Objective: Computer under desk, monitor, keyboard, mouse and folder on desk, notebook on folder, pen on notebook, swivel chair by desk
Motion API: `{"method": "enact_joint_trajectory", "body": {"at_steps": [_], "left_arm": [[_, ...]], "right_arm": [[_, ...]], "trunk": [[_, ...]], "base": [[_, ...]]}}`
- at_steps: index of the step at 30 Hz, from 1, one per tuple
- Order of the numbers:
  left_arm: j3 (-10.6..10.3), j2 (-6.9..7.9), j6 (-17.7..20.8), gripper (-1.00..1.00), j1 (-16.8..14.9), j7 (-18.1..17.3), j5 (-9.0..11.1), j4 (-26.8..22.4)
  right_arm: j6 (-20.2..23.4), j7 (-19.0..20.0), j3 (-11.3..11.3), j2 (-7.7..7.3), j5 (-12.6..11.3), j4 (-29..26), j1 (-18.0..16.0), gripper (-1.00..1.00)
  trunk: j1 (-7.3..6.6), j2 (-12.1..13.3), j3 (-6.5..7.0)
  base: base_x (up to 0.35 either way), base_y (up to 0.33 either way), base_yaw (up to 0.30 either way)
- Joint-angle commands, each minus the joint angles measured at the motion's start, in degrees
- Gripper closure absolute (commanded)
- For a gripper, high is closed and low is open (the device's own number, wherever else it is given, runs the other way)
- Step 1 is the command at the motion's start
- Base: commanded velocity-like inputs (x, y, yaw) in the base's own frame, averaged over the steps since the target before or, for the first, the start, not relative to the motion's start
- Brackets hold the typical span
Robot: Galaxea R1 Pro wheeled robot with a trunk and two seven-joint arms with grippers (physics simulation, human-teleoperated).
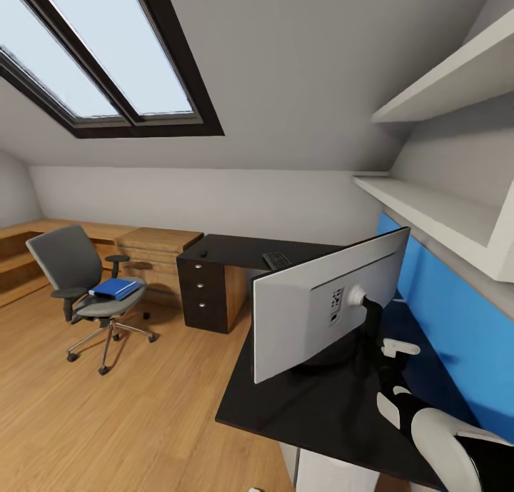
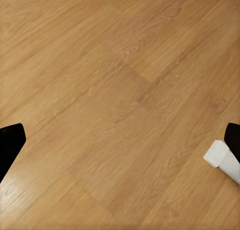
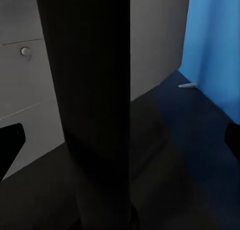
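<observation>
The monitor (image 1: pixel 314 310) stands on the glossy black desk (image 1: pixel 307 406) with its white back toward me. My right gripper (image 3: pixel 120 140) is open at the monitor's black neck (image 3: pixel 85 100), one finger on each side. The keyboard (image 1: pixel 277 260) and the small black mouse (image 1: pixel 203 253) lie on the far wing of the desk. At the left, the swivel chair (image 1: pixel 78 278) stands on the floor with the blue folder (image 1: pixel 116 288) on its seat. A thin pale pen (image 3: pixel 187 85) lies by the blue panel. A light grey box, apparently the computer (image 1: pixel 328 470), sits under the desk's near edge. The notebook is out of view. My left gripper (image 2: pixel 120 140) hangs open over bare floor.
A black drawer unit (image 1: pixel 202 292) holds up the desk's far wing, with a light wooden chest (image 1: pixel 158 253) beside it. A blue wall panel (image 1: pixel 450 320) and white shelves (image 1: pixel 428 206) line the right wall. Wooden floor (image 1: pixel 107 420) spreads between chair and desk.
</observation>
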Motion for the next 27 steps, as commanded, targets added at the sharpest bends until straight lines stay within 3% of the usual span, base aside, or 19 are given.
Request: {"method": "enact_joint_trajectory", "body": {"at_steps": [1, 18, 27], "left_arm": [[-0.2, 0.03, -0.1, -1.00, 0.0, 0.2, 0.5, -0.1], [-0.1, 0.03, -0.1, -1.00, 0.0, 0.2, 0.5, -0.1], [-0.1, 0.03, -0.1, -1.00, 0.0, 0.2, 0.5, -0.1]], "right_arm": [[-0.2, 0.1, -0.1, 0.00, -0.2, 0.1, 0.0, -1.00], [-0.2, 0.1, -0.1, 0.01, -0.3, 0.1, 0.0, -1.00], [-0.2, 0.1, -0.1, 0.01, -0.3, 0.1, 0.0, -1.00]], "trunk": [[0.01, 0.0, -0.06], [0.01, 0.0, -0.06], [0.01, 0.0, -0.06]], "base": [[-0.005, 0.002, 0.000], [-0.007, 0.004, 0.000], [-0.198, 0.149, 0.000]]}}
